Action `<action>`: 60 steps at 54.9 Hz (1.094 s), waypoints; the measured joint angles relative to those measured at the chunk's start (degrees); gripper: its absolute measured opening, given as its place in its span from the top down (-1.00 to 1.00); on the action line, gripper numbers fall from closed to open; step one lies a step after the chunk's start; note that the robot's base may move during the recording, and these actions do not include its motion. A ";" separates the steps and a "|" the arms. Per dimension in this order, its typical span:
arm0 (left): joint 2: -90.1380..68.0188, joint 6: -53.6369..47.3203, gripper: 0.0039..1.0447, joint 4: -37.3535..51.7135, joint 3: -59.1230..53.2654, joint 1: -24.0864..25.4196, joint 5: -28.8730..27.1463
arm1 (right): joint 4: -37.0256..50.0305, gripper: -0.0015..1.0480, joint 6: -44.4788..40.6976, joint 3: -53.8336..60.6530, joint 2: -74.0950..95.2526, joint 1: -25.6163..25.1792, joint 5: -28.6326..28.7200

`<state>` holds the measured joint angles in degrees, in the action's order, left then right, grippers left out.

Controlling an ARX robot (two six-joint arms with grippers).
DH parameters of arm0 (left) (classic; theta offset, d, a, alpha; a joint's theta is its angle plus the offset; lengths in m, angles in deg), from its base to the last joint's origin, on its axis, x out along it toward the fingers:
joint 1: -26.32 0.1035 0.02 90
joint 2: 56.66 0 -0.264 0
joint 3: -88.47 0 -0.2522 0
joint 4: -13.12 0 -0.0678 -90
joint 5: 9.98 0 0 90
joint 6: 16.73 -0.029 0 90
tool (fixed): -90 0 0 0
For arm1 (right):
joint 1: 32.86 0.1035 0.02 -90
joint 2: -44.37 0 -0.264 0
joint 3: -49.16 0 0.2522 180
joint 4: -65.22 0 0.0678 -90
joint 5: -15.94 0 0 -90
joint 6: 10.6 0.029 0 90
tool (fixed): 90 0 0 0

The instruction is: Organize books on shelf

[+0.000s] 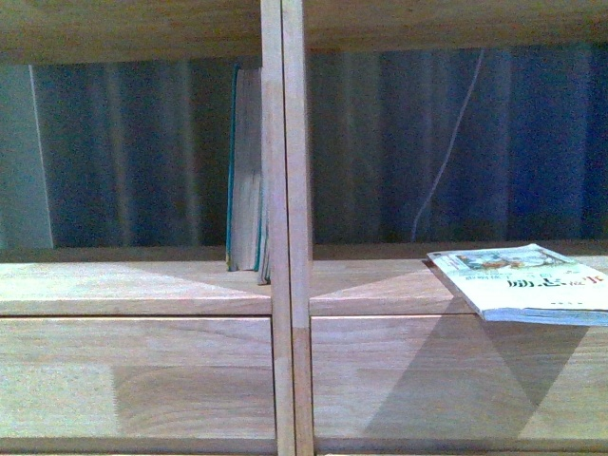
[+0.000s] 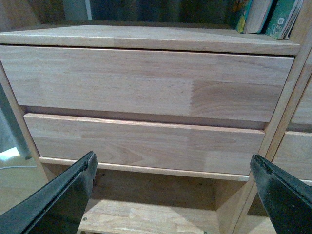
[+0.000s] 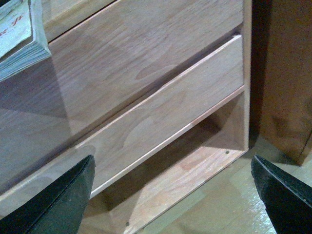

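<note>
both the left pincer (image 2: 171, 157) and right pincer (image 3: 171, 158) gape wide, empty.

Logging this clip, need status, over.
Open, empty: left gripper, right gripper. Thin white paperback flat on light-wood shelf, right side, overhanging. Teal-covered books upright beside divider. Nothing in the way.

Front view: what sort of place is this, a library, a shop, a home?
Probably a home-style room or study: one light wooden shelf with drawers, a few teal books upright, a white paperback lying flat, and a dark curtain behind the backless frame.
</note>
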<state>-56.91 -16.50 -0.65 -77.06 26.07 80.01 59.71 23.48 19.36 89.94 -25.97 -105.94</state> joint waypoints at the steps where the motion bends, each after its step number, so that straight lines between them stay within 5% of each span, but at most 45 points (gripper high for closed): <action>1: 0.00 0.00 -0.86 0.00 0.00 0.00 0.00 | -0.11 -0.87 0.68 -0.74 1.09 -0.02 0.52; 34: 0.00 0.00 -0.86 0.00 0.00 0.00 0.00 | -2.86 -0.87 23.43 -21.53 24.83 2.29 12.26; 60: 0.00 0.00 -0.86 0.00 0.00 0.00 0.00 | -3.43 -0.87 36.74 -27.54 26.10 0.90 18.97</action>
<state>-56.91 -16.50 -0.65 -77.06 26.07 80.01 56.28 60.23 -8.18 116.03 -25.07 -86.96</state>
